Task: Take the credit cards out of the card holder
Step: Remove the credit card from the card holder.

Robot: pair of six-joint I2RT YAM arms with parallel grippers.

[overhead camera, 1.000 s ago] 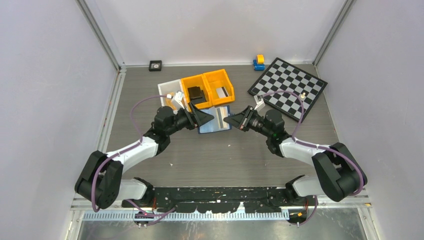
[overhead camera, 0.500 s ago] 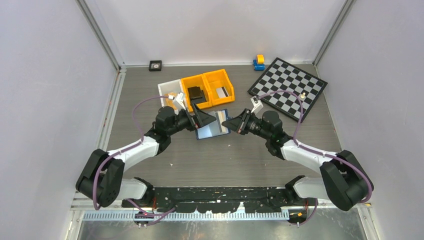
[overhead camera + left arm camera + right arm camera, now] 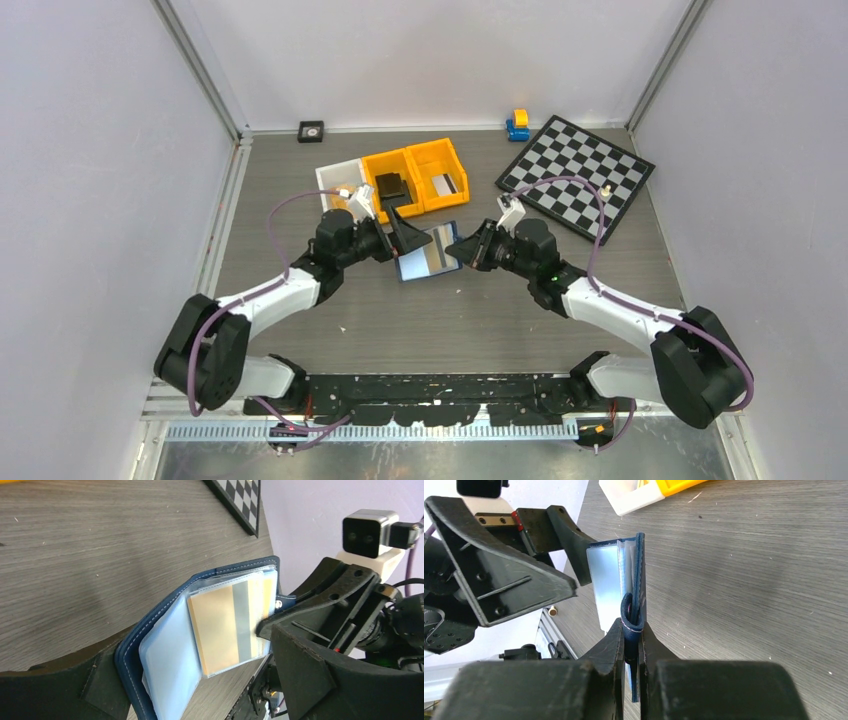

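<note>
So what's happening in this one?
The right arm holds the open navy card holder up between the two arms over the table. The right gripper is shut on the holder's edge by the snap tab; the left gripper is open by the opposite cover. A tan card with a grey stripe still sits in a clear sleeve, so no card from these sleeves is out yet. The orange bins and a chessboard sit behind.

card holder point(image 3: 430, 251) between hands, before bins point(image 3: 417, 178)

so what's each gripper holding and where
Only the right one holds the card holder: right gripper pinches its snap-tab edge, left gripper is open by the opposite cover edge.
</note>
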